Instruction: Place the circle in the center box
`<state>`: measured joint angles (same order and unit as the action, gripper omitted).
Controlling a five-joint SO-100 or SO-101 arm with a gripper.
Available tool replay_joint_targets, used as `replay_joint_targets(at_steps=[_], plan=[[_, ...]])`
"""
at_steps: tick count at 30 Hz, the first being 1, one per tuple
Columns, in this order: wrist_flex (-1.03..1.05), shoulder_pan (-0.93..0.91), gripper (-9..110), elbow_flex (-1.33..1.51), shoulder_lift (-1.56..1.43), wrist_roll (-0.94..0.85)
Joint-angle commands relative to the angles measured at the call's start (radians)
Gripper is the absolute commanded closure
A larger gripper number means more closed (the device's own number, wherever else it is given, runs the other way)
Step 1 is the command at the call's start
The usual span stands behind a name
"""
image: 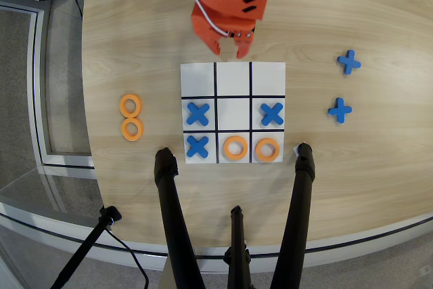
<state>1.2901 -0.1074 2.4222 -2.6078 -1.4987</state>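
The white 3x3 board [233, 72] lies in the middle of the wooden table. Its center box [233, 113] is bare. Orange rings sit in the bottom middle [235, 147] and bottom right [267, 149] squares. Two more orange rings [130, 105] [132, 128] lie on the table left of the board. Blue crosses fill the middle left [197, 114], middle right [271, 114] and bottom left [197, 146] squares. My orange gripper [230, 49] hangs just above the board's top edge, holding nothing; its jaws look slightly apart.
Two spare blue crosses [349, 62] [339, 109] lie on the table right of the board. Black tripod legs [172, 208] [298, 201] reach over the table's near edge below the board. The table's left edge drops to the floor.
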Motion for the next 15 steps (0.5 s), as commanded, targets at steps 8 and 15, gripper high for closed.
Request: replay_joint_targets(at_steps=[8, 15], plan=[[-0.041, -0.120, 88, -0.397, 0.390, 0.041], [-0.049, -0.222, 88, -0.666, 0.661, 0.038]])
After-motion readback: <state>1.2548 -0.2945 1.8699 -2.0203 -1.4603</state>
